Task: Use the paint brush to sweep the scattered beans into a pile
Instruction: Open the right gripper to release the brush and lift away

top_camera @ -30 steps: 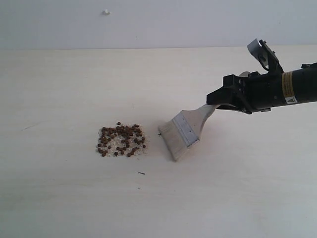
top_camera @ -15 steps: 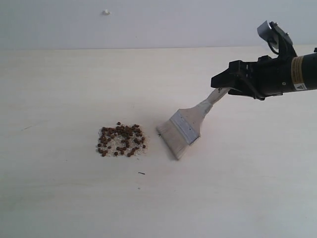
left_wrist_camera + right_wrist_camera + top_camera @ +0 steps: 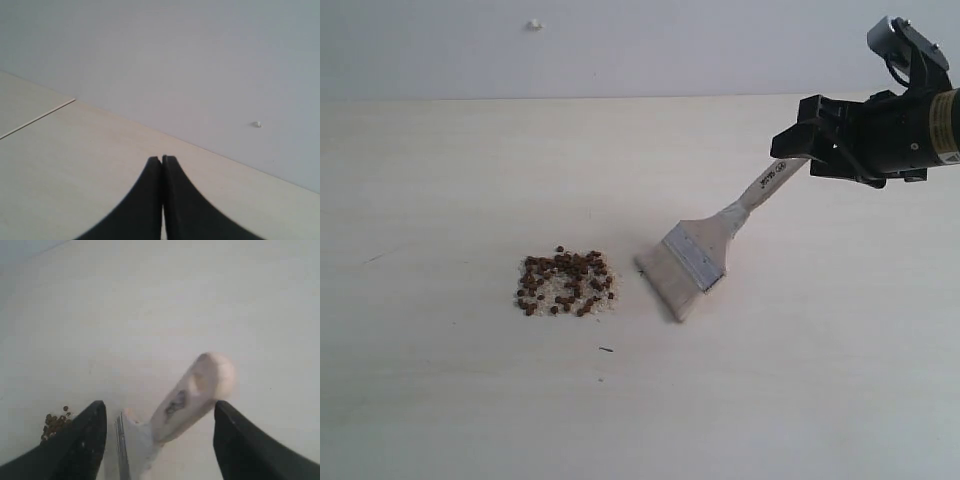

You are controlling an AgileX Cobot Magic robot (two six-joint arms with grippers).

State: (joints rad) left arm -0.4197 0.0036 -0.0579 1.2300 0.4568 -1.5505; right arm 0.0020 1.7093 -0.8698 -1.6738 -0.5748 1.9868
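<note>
The left claw (image 3: 161,162) shows only in its own wrist view, its two dark fingers pressed together with nothing between them, above bare counter (image 3: 60,165) near the wall. On the pale counter (image 3: 440,400) in the exterior view, the beans (image 3: 565,283) sit in one compact patch left of centre, reddish-brown pellets mixed with pale crumbs. A tiny dark speck (image 3: 606,349) lies apart from them, nearer the camera. Just right of the pile is the paint brush (image 3: 705,250), its cream bristles beside the beans but not touching them and its wooden handle slanting up to the right. The right claw (image 3: 790,140) is at the handle's end. In the right wrist view this claw (image 3: 159,407) is spread wide, the paint brush (image 3: 192,390) handle in the gap, its end against the right-hand finger, with the beans (image 3: 54,424) beyond.
</note>
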